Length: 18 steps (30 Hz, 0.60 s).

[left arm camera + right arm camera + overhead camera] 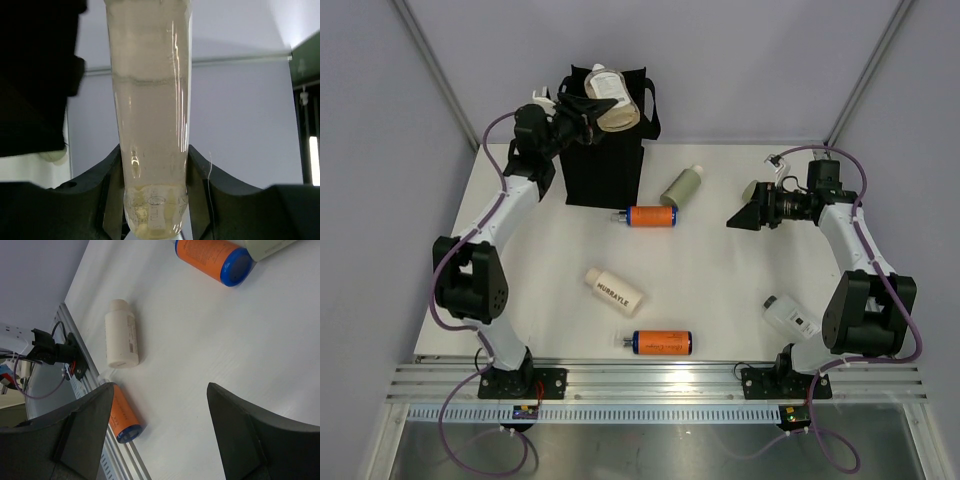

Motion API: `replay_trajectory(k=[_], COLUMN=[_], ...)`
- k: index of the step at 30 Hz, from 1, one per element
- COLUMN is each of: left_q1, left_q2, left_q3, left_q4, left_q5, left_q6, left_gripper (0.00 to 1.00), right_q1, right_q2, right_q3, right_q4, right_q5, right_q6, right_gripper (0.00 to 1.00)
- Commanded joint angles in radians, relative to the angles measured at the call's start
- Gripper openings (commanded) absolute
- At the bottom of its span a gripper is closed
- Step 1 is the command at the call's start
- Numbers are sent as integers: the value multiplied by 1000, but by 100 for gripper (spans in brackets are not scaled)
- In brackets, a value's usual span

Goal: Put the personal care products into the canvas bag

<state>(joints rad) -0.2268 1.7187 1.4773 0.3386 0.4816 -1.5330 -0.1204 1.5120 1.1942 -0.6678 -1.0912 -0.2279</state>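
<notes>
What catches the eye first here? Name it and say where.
The left gripper clamps a clear amber bottle at the mouth of the black bag at the table's far edge. Six more bottles lie scattered on the white table, two of them bright orange, while the right gripper hangs open and empty over the right side.

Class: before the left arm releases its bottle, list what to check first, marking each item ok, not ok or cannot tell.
1. Left gripper jaws shut on the clear amber bottle: ok.
2. Bottle over the canvas bag mouth: ok in the top view.
3. Bag standing upright: ok.
4. Room inside the mouth: cannot tell; a labelled bottle pokes out.
5. Right gripper open, well away from the bag: ok.
</notes>
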Motion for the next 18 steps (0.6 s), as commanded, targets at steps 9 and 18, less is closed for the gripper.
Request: replay_trajectory(k=[9,18], left_q1=[43,58], left_q2=[82,76], left_q3=[294,301], left_q4=[-73,20], left_q5=[-5,73], left_q6=[-102,-21], left_gripper=[85,49], right_q1=[-2,-2], right_q2=[-65,-10], right_q3=[-47,46], right_q4=[43,36], right_q5=[5,270], right_q6=[-7,-21], right_gripper=[83,84])
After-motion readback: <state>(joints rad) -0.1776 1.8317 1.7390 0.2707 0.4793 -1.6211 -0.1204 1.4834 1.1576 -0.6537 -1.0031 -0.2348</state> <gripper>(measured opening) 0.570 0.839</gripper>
